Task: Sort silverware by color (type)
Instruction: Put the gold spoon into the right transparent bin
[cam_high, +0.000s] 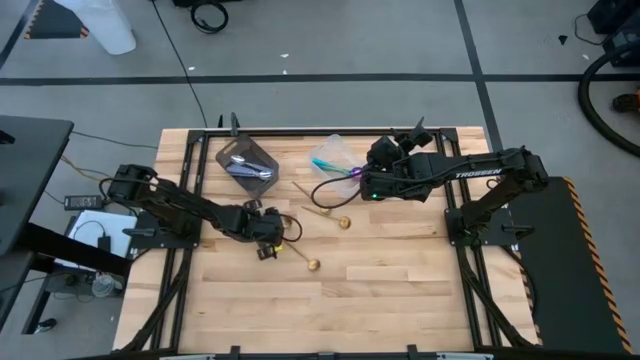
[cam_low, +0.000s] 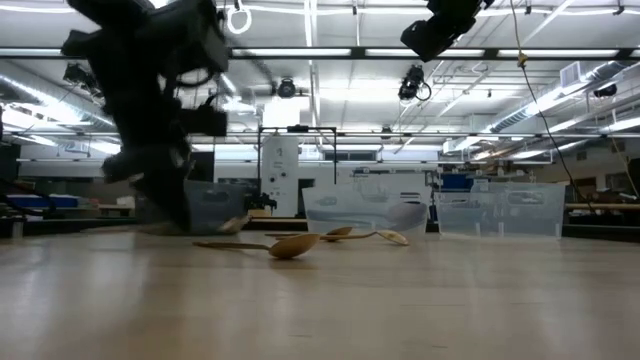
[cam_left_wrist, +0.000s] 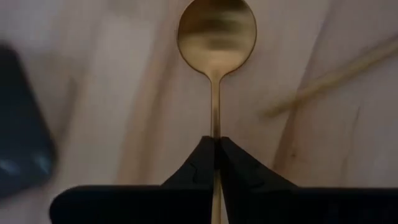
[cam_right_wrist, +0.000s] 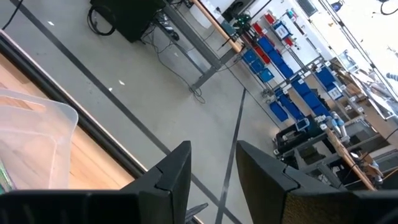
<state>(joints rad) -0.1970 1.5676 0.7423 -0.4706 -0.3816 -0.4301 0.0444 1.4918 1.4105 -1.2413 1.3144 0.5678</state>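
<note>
A gold spoon (cam_left_wrist: 216, 37) lies on the wooden table (cam_high: 400, 290), its bowl (cam_high: 313, 265) pointing toward the right. My left gripper (cam_left_wrist: 216, 142) is shut on its handle, left of the table's middle (cam_high: 269, 248). Two more gold spoons (cam_high: 330, 216) lie just beyond it. A dark tub (cam_high: 247, 160) at the back holds silver spoons. A clear tub (cam_high: 335, 155) beside it holds blue-purple ones. My right gripper (cam_right_wrist: 213, 146) hangs open and high near the far edge (cam_high: 408, 136), right of the clear tub, with nothing between its fingers. My left gripper pinches the gold spoon's thin handle (cam_left_wrist: 215, 121) between its two fingertips, some way back from the bowl. The fingers slant down from the table's left and lie along the handle. In the low view the spoon's bowl (cam_low: 290, 246) rests on the table.
A loose gold handle (cam_left_wrist: 336, 78) lies close to the held spoon's bowl. The two tubs stand side by side at the table's far middle. Bare wood stretches along the near half of the table (cam_high: 330, 310). Cables and floor lie beyond the far edge.
</note>
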